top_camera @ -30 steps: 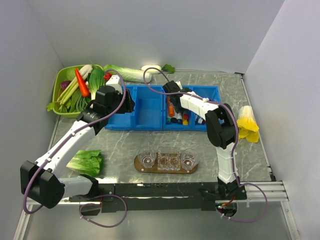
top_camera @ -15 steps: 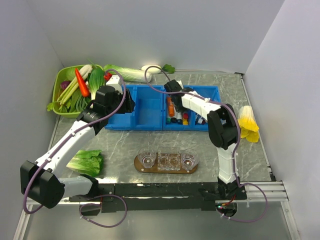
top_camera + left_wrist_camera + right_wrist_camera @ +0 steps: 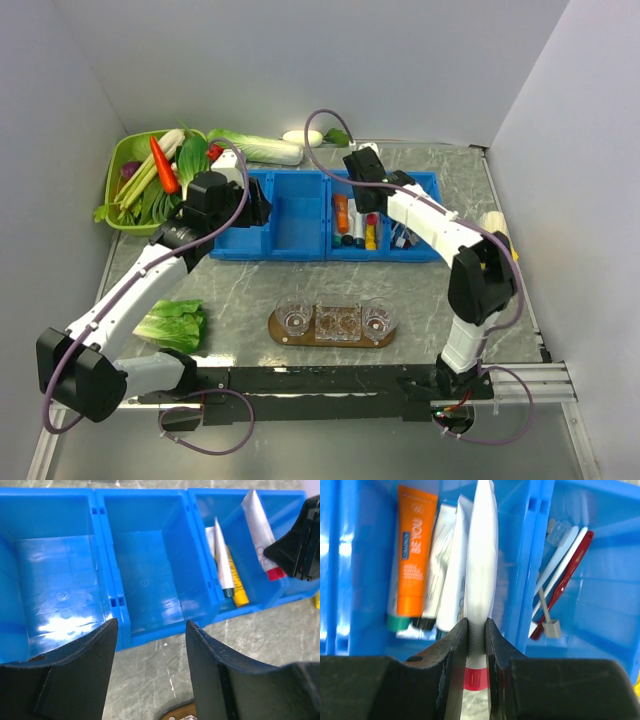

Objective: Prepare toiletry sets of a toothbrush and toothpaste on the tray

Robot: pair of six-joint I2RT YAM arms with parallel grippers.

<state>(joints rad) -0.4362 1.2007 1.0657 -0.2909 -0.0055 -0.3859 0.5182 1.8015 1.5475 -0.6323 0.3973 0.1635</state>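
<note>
- White toothpaste tube [image 3: 481, 555] with a red cap is pinched at its cap end between the fingers of the right pincer [image 3: 477, 625]. Its flat crimped end points away from the wrist camera.
- It hangs over the compartment of the blue bins [image 3: 290, 225] where an orange tube [image 3: 412, 555] and pale tubes [image 3: 451, 580] lie side by side.
- In the right wrist view it sits just left of the divider wall, and the toothbrushes [image 3: 560, 595] lie in the next compartment to the right.
- From the left wrist the held tube stands tilted, its red cap just above the bin's near wall in that view.
- Left pincer [image 3: 150, 625] hovers with its jaws apart and nothing between them, above the near wall of the two left compartments.
- Brown wooden tray [image 3: 330, 345] lies near the front edge of the surface [image 3: 250, 290] and carries three clear dishes [image 3: 338, 322]. It is well apart from the bins, with a bare marbled strip between.
- Leafy greens [image 3: 172, 325] lie near the tray's left end.
- Green basket [image 3: 120, 165] sits beside the bins' left end.
</note>
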